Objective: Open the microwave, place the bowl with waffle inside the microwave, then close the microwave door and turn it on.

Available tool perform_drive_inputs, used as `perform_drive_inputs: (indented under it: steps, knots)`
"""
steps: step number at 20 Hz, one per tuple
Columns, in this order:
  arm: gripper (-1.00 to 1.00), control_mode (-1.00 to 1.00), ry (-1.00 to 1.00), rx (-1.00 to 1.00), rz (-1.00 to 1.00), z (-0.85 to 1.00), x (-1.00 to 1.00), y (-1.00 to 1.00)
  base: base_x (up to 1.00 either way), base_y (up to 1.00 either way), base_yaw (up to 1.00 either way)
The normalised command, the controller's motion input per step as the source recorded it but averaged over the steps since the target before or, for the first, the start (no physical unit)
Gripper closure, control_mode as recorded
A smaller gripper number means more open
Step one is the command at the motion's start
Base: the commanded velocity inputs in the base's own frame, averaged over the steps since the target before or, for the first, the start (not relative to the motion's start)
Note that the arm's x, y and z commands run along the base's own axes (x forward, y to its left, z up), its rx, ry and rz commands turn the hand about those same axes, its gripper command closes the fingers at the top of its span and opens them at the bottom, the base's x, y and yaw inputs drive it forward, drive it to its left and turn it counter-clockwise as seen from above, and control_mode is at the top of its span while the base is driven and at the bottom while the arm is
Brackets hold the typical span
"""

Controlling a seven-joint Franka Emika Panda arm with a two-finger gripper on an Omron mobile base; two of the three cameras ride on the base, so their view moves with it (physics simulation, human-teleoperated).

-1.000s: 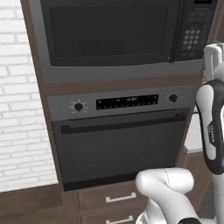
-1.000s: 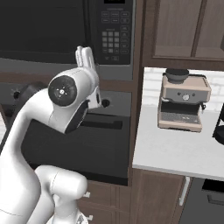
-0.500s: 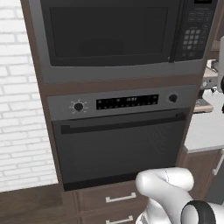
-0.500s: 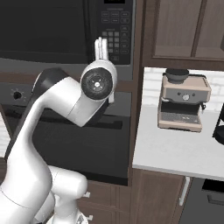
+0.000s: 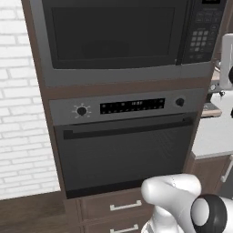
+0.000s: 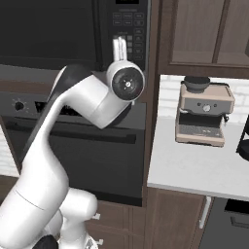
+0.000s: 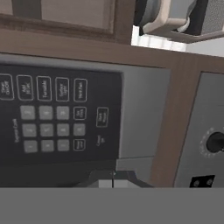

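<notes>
The microwave [image 5: 113,73] sits high in the cabinet wall, and the microwave door [image 5: 113,34] with its dark window is closed flat. Its black keypad panel [image 5: 200,32] is on the right side. In the right base view my gripper [image 6: 120,42] points upward in front of the keypad panel [image 6: 132,26], both fingers pressed together with nothing between them. The rolled hand view looks at the keypad panel [image 7: 57,118] from close by, with the shut fingertips of my gripper [image 7: 113,180] just below it. The bowl and the waffle are out of view.
A grey oven [image 5: 123,154] with a knob and bar handle sits under the microwave, with drawers [image 5: 123,207] below it. To the right, a white counter [image 6: 194,168] carries a coffee machine [image 6: 202,114]. A white brick wall [image 5: 22,113] is on the left.
The arm has swung its hand up and to the right, from in front of the oven to the microwave's keypad. The gripper stayed shut. The microwave door has not moved.
</notes>
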Motion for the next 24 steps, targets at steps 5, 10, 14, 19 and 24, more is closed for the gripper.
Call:
perform_drive_inputs:
  steps: [5, 10, 14, 19, 24]
  knots:
    - [1.0, -1.0, -0.07, 0.0, 0.05, 0.0, 0.47, 0.0, 0.0, 0.0, 0.0]
    - [1.0, -1.0, -0.09, 0.0, 0.04, 0.0, 0.53, 0.0, 0.0, 0.0, 0.0]
    - [1.0, -1.0, -0.08, 0.0, 0.04, -0.12, 0.57, 0.0, 0.0, 0.0, 0.0]
    - [1.0, -1.0, -0.06, 0.0, 0.04, -0.21, 0.68, 0.0, 0.0, 0.0, 0.0]
    - [1.0, -1.0, -0.01, 0.0, 0.04, -0.23, 0.88, 0.0, 0.0, 0.0, 0.0]
